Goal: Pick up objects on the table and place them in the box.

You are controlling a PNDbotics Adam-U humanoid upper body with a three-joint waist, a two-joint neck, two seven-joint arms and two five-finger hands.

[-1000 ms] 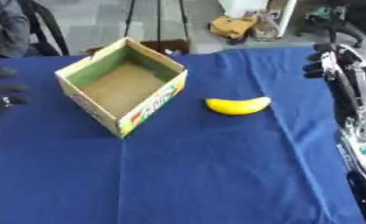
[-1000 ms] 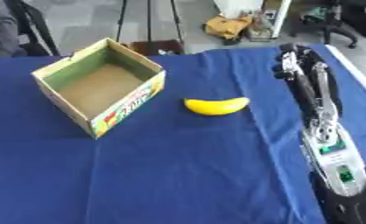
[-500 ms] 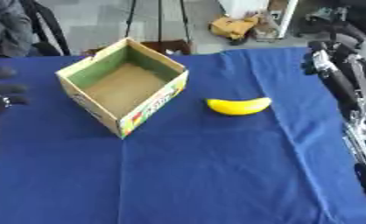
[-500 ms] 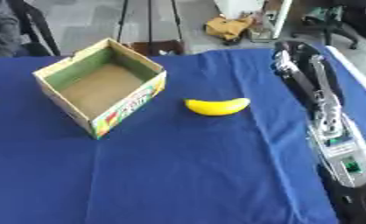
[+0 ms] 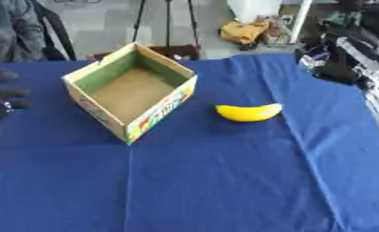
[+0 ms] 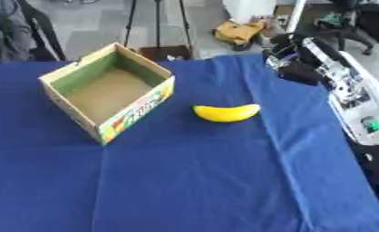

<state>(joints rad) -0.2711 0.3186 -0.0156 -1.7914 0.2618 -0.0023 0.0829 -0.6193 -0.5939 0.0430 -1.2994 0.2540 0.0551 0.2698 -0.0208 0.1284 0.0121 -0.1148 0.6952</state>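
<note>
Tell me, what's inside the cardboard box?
Nothing that shows. The box is open on top, and its bare brown floor is in view. The near walls hide a thin strip of floor behind them. The banana lies outside, on the blue cloth.

the right hand (image 6: 296,68) has swung inward over the table's far right, toward the banana (image 6: 226,113)

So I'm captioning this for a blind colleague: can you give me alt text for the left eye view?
A yellow banana lies on a blue tablecloth just right of an open, empty cardboard box. The robot's right hand is raised over the table's far right edge, apart from the banana, and its left hand shows at the left edge.
</note>
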